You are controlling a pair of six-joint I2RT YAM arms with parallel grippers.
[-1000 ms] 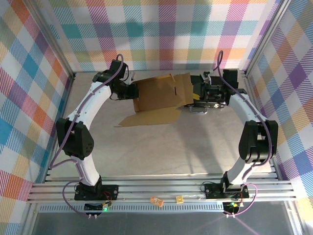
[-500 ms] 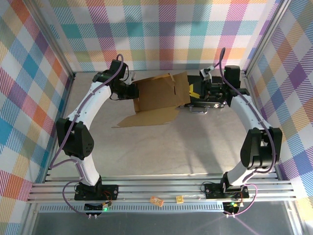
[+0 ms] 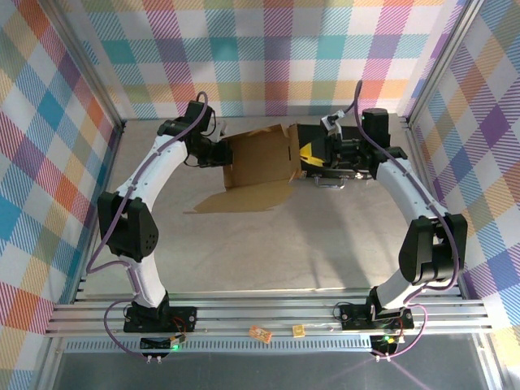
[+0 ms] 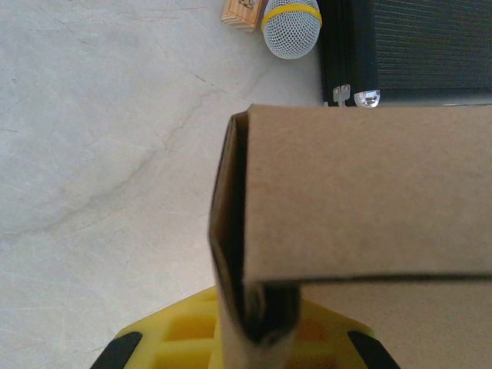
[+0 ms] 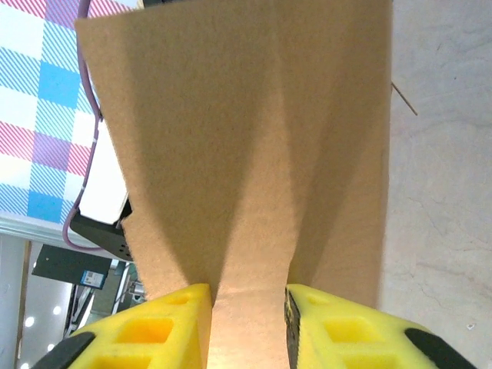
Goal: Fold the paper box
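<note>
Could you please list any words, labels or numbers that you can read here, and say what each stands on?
No text here is readable.
On the paper box: nothing printed.
On the two tags by the front rail: too small to read.
On the wooden block beside the microphone: marking blurred, unreadable.

Pale marbled table [image 4: 100,154], black case [image 4: 419,46], mesh-headed microphone [image 4: 290,29], small wooden block [image 4: 243,14] resting on it
</note>
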